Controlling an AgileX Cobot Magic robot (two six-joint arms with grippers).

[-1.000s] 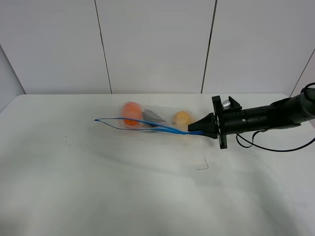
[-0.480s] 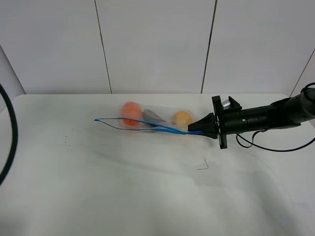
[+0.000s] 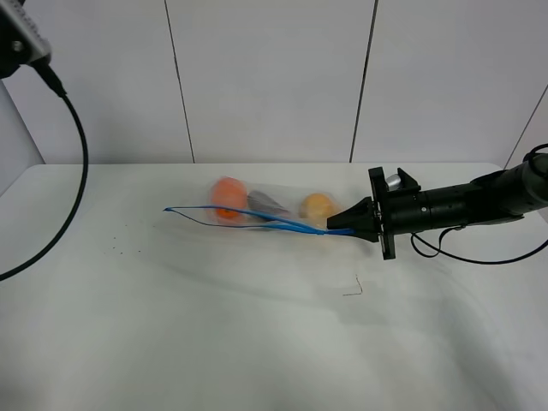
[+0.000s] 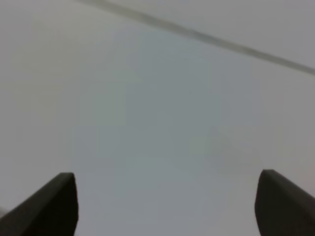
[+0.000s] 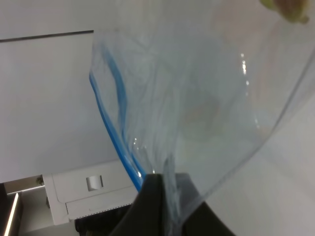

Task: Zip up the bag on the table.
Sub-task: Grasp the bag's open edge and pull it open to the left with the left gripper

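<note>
The worktop is a broad white slab with rounded corners, set against a wall of pale panels split by thin dark seams. The bag lies toward its far side, near the middle, with an orange fruit, a dark eggplant and a yellow fruit showing through the clear plastic. Its blue zipper strip runs along the near edge and gapes at the left end, where the two lines part. The right arm reaches in low from the right, and the right fingers are closed tight on the bag's right-hand corner at the zipper's end; the right wrist view shows plastic and blue strip pinched between them. The left fingers stand wide apart with nothing between them, facing a blurred pale surface, probably the wall. A black cable curves down at the far left of the high view, and a few dark specks and a small bent mark dot the worktop
</note>
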